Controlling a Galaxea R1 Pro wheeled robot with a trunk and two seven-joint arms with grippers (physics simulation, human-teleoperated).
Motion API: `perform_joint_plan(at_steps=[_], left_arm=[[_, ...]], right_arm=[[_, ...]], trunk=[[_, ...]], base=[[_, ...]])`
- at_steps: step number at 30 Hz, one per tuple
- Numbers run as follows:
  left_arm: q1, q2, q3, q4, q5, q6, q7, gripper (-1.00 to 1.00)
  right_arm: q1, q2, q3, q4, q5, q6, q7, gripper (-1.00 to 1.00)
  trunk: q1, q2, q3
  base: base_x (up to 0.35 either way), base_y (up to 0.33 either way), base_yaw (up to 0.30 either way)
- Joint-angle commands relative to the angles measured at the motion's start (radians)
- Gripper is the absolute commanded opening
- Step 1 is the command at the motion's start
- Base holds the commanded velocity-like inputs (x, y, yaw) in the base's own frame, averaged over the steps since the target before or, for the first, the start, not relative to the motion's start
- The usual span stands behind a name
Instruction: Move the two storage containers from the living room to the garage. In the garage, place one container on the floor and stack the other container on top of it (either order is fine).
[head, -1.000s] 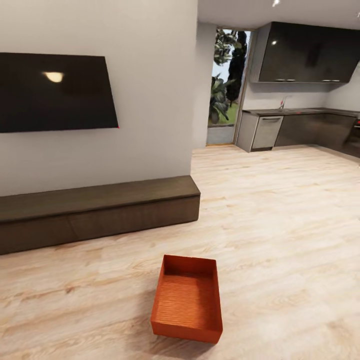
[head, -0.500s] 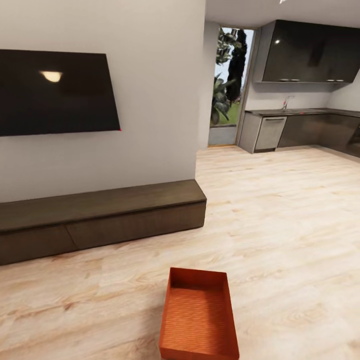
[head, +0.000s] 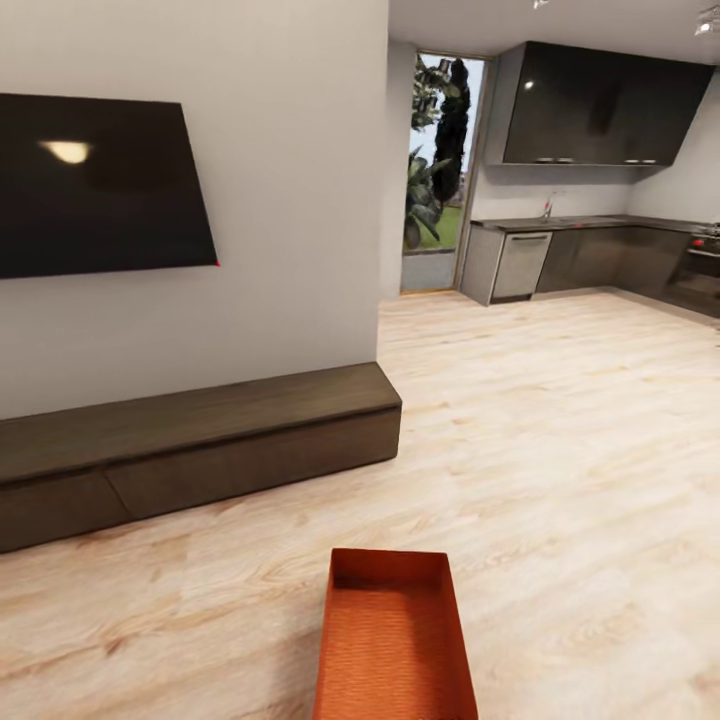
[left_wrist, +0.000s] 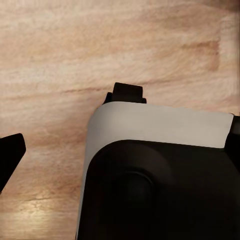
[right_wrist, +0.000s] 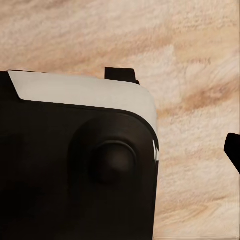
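In the head view, one orange container (head: 395, 645) is seen on the wood floor (head: 560, 480), near the low cabinet (head: 200, 440); it could be bumped if approached carelessly. In both wrist views, only floor, robot casing and fingertips are shown; the jaws are wide open and empty.

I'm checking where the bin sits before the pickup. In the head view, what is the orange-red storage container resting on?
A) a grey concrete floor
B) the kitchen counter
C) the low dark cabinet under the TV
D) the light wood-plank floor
D: the storage container sits open side up on the light wood-plank floor, in front of and apart from the low dark cabinet, with the kitchen counter far behind.
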Motion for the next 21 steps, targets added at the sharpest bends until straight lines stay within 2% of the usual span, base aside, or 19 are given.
perform_joint_plan(at_steps=[1,10,21], left_arm=[[0.000,0.000,0.000,0.001,0.007,-0.003,0.001,1.00],[0.000,0.000,0.000,0.001,0.007,-0.003,0.001,1.00],[0.000,0.000,0.000,0.001,0.007,-0.003,0.001,1.00]], right_arm=[[-0.001,0.001,0.008,0.003,-0.008,-0.004,-0.002,1.00],[-0.001,0.001,0.008,0.003,-0.008,-0.004,-0.002,1.00],[-0.001,0.001,0.008,0.003,-0.008,-0.004,-0.002,1.00]], trunk=[[0.000,0.000,-0.001],[0.000,0.000,-0.001],[0.000,0.000,-0.001]], base=[[0.002,0.000,-0.240],[0.000,0.000,-0.217],[0.000,0.000,-0.021]])
